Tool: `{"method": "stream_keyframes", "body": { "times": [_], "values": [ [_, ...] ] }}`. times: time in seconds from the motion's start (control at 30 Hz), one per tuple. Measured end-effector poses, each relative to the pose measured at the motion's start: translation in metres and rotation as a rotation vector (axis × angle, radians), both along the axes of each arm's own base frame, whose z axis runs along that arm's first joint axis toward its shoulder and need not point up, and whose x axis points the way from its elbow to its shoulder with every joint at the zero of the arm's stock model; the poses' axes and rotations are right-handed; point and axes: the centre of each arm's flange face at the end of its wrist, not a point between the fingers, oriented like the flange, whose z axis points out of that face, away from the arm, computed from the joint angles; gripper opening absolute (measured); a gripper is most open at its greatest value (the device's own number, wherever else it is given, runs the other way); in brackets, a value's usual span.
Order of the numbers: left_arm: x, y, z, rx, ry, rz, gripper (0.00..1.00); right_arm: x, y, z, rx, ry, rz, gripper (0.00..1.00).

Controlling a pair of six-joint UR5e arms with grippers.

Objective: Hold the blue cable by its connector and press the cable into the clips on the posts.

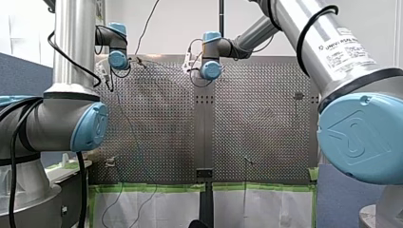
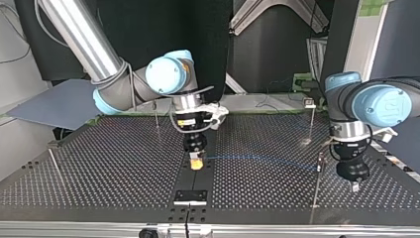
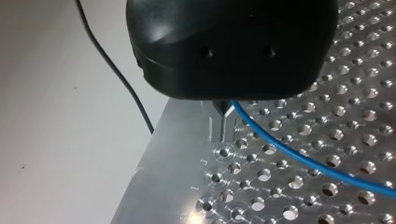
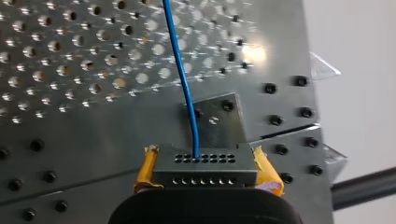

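Observation:
The blue cable [image 2: 257,159] stretches low over the perforated table [image 2: 99,168] between my two grippers. My right gripper [image 2: 196,162], at the top view's middle, is shut with its yellow pads [image 4: 145,170] on the grey connector [image 4: 205,167]; the blue cable [image 4: 183,70] leaves that connector and runs ahead of it. My left gripper [image 2: 354,186] hangs at the top view's right, just past a thin post [image 2: 317,184]. Its metal fingers [image 3: 223,112] are shut, and the blue cable [image 3: 299,156] comes out beside them from under the gripper's body.
More thin posts stand on the table: one at the back right [image 2: 311,119] with a clip on top, one at the back [image 2: 156,115] behind my right arm, one at the far left [image 2: 55,167]. A black plate [image 2: 190,196] sits at the near edge.

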Motion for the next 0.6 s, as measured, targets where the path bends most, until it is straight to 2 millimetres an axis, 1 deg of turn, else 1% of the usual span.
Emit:
{"method": "stream_keyframes", "body": {
  "times": [0.1,0.2,0.33,0.47,0.6],
  "values": [
    [0.001,0.002,0.001,-0.01,-0.007,-0.008,0.02,0.004,-0.006,-0.002,0.002,0.002,0.002,0.0],
    [0.002,0.003,0.001,-0.017,-0.012,-0.016,0.02,0.006,-0.012,0.001,-0.004,-0.002,0.002,0.0],
    [0.003,0.003,0.001,-0.029,-0.015,-0.034,0.02,0.007,-0.019,0.013,-0.021,-0.016,0.004,0.0],
    [0.003,0.001,0.001,-0.043,-0.018,-0.052,0.02,0.008,-0.023,0.03,-0.045,-0.035,0.014,0.0],
    [0.007,0.0,-0.002,-0.056,-0.013,-0.067,0.02,0.01,-0.024,0.038,-0.059,-0.042,0.034,0.0]
  ]
}}
